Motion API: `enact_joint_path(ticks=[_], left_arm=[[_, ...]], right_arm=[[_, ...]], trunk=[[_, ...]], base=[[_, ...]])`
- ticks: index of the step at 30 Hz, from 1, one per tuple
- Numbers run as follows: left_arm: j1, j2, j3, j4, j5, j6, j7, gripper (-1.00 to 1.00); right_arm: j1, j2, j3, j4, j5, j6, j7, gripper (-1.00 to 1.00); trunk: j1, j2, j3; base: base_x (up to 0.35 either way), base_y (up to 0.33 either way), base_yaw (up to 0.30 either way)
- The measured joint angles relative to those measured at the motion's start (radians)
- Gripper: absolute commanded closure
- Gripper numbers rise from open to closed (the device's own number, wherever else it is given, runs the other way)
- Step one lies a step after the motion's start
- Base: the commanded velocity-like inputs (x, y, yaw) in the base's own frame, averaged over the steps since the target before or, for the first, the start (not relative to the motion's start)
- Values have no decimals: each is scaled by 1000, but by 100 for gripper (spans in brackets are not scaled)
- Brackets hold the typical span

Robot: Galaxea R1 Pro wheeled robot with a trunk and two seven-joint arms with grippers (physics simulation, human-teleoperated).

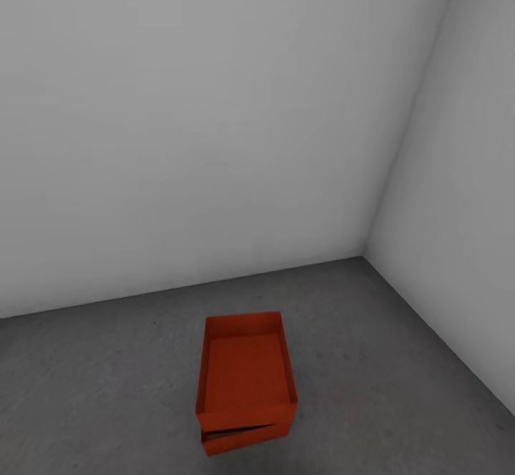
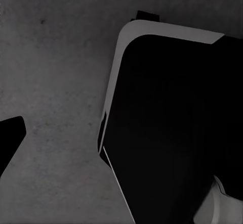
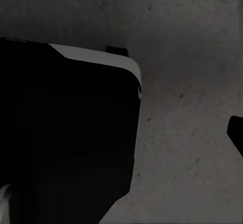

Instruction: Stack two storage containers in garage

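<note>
Head view: two orange-red storage containers sit stacked on the grey concrete floor (image 1: 107, 389) near the corner where two plain white walls (image 1: 214, 124) meet.
Upper container (image 1: 247, 371): open top facing up, resting on the one beneath and twisted slightly off its line.
Lower container (image 1: 239, 438): only a strip of its front wall shows under the upper one; it carries the stack directly on the concrete.
Why so placed: one bin on the ground with the other on it matches what the task asks for in the garage, so I judge the stacking done, if a little crooked.
Left wrist view: speckled concrete and a large dark body with a pale rim (image 2: 167, 32), apparently part of the robot itself; a dark tip (image 2: 10, 138) at the edge may be a finger.
Right wrist view: a mirrored scene, dark body (image 3: 66, 133) over concrete.
Grippers: I cannot tell whether either is open or closed; neither holds a container.
</note>
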Motion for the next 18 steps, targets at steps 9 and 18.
enact_joint_path(ticks=[9, 18], left_arm=[[0, 0, 0, 0, 0, 0, 0, -100], [0, 0, 0, 0, 1, 0, 0, -100]], right_arm=[[0, 0, 0, 0, 0, -2, 0, -100], [0, 0, 1, 0, 0, -2, 0, -100]], trunk=[[0, 0, 14], [0, 0, 29]], base=[[0, 0, 0], [0, 0, 0]])
